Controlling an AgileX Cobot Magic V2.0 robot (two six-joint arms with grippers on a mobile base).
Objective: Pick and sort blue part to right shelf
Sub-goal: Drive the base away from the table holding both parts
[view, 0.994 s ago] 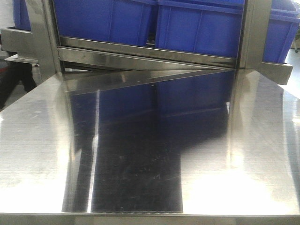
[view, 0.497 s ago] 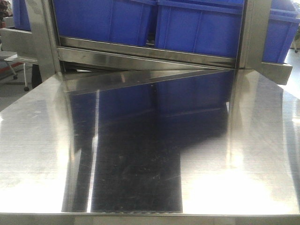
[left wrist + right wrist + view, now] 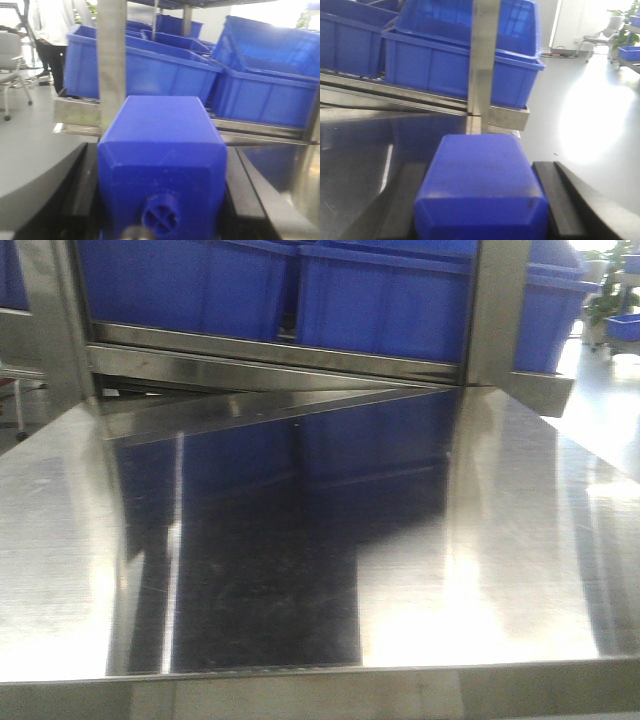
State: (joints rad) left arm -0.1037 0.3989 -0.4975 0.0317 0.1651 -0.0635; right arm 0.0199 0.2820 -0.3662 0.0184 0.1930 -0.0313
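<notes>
shiny steel table [image 3: 500, 570] fills the front view, right shelf [image 3: 280, 370] with blue bins [image 3: 380, 300] up at 12 o'clock, pale floor [image 3: 590, 110] off at 3. left gripper [image 3: 161, 150] is clenched on the blue part [image 3: 162, 130], cap [image 3: 160, 217] pointing at the wrist cam, 6 o'clock. right gripper [image 3: 480, 165] squeezes a second blue block [image 3: 480, 190].

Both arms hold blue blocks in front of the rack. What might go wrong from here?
1. The left gripper holds the left block in front of a steel upright; pushing forward would likely hit it.
2. The right block, in the right gripper, faces another upright the same way.
3. The blocks look alike and only the left one's cap shows, so the wrong one might get shelved.
</notes>
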